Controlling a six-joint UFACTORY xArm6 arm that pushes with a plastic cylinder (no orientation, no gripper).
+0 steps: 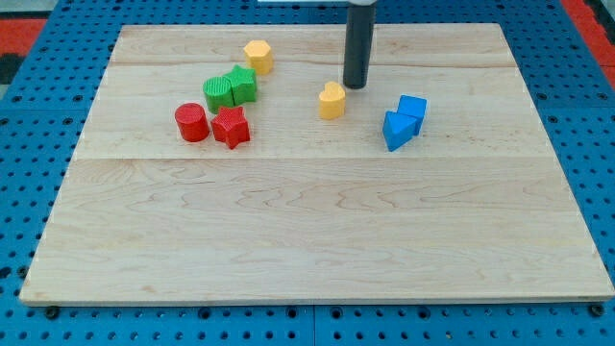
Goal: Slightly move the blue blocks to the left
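Two blue plastic blocks (404, 120) touching, down-right of my tip (356, 86); yellow heart-shaped block (332, 101) just down-left. No jaws, just rod.

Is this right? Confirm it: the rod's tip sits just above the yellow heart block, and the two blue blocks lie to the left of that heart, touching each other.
Not quite. In the camera view the two blue blocks lie to the right of the yellow heart block, not the left. My tip sits just behind and to the right of the heart, not above it, and the blue blocks touch.
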